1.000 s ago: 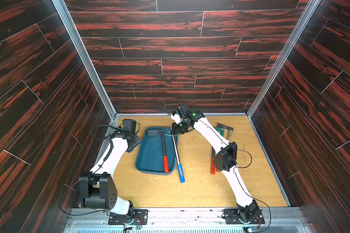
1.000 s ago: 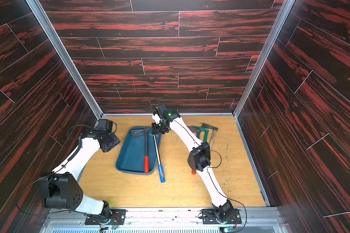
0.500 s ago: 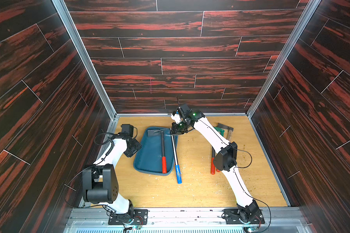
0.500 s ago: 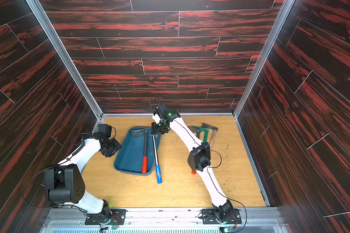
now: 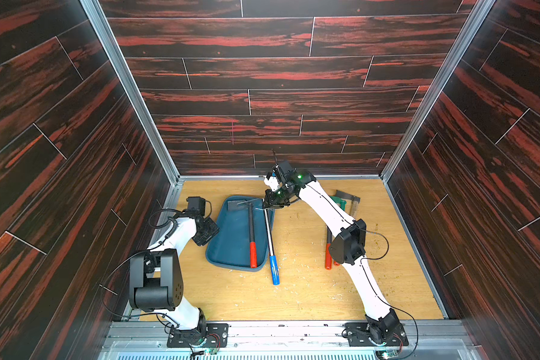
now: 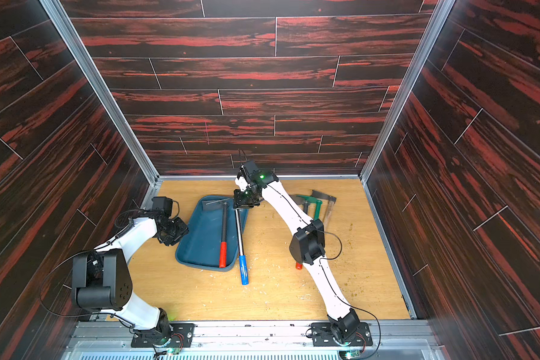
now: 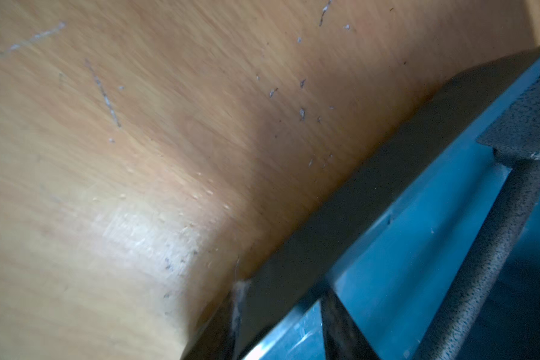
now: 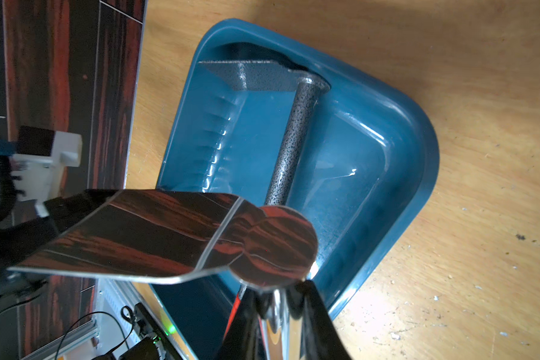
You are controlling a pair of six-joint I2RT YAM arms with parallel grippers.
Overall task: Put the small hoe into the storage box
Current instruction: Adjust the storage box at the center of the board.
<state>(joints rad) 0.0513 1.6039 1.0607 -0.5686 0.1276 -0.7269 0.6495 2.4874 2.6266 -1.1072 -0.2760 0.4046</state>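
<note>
The teal storage box (image 5: 228, 243) (image 6: 200, 240) lies left of centre on the wooden floor. Inside it rests a hoe with a speckled grey shaft and red grip (image 5: 251, 230) (image 8: 290, 140). My right gripper (image 5: 270, 205) (image 8: 275, 299) is shut on the small hoe (image 5: 269, 237) (image 6: 239, 233) just below its head. Its chrome shaft crosses the box's right rim, and its blue grip (image 5: 273, 271) lies on the floor. The mirror-like blade (image 8: 156, 237) hangs over the box. My left gripper (image 5: 208, 232) (image 7: 282, 299) straddles the box's left rim (image 7: 418, 233), one finger on each side. It is not pinching yet.
Several other tools lie at the right: a green-handled one (image 5: 341, 202), a wooden-handled hoe (image 5: 353, 207) and a red-gripped one (image 5: 328, 255) partly behind my right arm. Wood chips dot the floor. Dark panelled walls close in on three sides.
My left gripper came down onto the box's left rim and its jaws narrowed. The box and the blue grip shifted slightly left. My right gripper stayed almost still.
</note>
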